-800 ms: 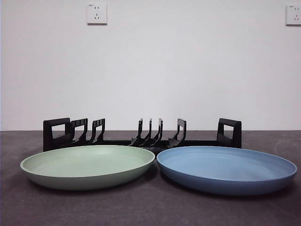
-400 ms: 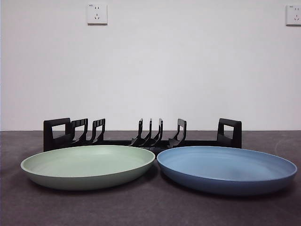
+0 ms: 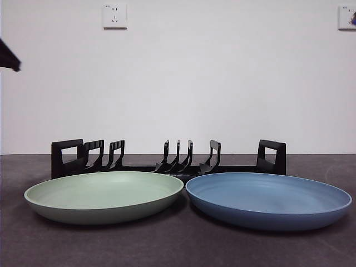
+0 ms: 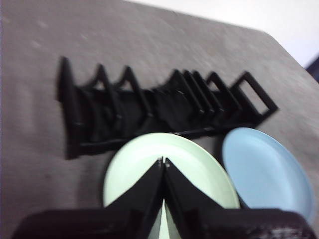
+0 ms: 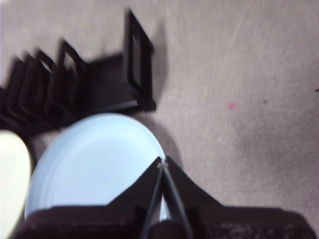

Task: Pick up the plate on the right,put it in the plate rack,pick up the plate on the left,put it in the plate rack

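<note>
The long low black plastic plate rack (image 3: 167,160) lies with its long axis running side to side across the dark grey desk (image 3: 178,247), prongs upright, a square loop handle at each end. Just in front of it lie flat the round pale green plate (image 3: 104,196) on the left and the round blue plate (image 3: 268,199) on the right, rims nearly touching. The left claw (image 4: 163,162) hangs above the green plate, jaws pressed together; the right claw (image 5: 162,163), also pressed together, hangs over the blue plate's edge.

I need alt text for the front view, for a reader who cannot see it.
Two empty plates lie side by side on a dark table, a green plate left of a blue plate, with an empty black plate rack behind them. A dark arm tip shows at the upper left edge.
</note>
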`<act>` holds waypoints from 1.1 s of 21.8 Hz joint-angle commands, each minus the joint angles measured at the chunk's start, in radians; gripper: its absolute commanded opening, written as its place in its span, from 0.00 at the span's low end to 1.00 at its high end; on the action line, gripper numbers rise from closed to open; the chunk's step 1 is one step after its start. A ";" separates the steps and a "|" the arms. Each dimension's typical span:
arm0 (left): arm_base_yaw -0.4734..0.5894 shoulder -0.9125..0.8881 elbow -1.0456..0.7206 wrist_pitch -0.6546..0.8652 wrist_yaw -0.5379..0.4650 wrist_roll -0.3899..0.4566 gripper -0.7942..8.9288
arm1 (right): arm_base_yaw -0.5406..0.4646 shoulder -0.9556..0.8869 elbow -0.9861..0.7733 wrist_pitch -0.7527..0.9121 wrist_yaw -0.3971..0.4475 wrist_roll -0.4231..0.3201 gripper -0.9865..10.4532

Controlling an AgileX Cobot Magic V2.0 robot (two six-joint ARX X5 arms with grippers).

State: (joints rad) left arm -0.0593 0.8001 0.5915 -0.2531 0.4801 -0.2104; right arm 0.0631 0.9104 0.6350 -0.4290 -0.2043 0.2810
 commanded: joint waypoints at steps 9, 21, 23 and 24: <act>-0.127 0.134 0.070 -0.002 0.032 0.061 0.29 | -0.001 0.278 0.151 -0.126 -0.187 -0.150 0.35; -0.356 0.137 0.177 -0.011 -0.163 0.100 0.41 | 0.023 0.497 0.151 -0.067 -0.183 -0.159 0.33; -0.401 0.142 0.203 -0.013 -0.205 0.115 0.41 | 0.039 0.546 0.151 -0.049 -0.182 -0.159 0.30; -0.420 0.148 0.215 -0.017 -0.224 0.125 0.41 | 0.045 0.568 0.151 -0.039 -0.182 -0.159 0.26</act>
State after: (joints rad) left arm -0.4759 0.9421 0.8066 -0.2707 0.2630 -0.1093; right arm 0.1055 1.4715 0.7853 -0.4717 -0.3893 0.1326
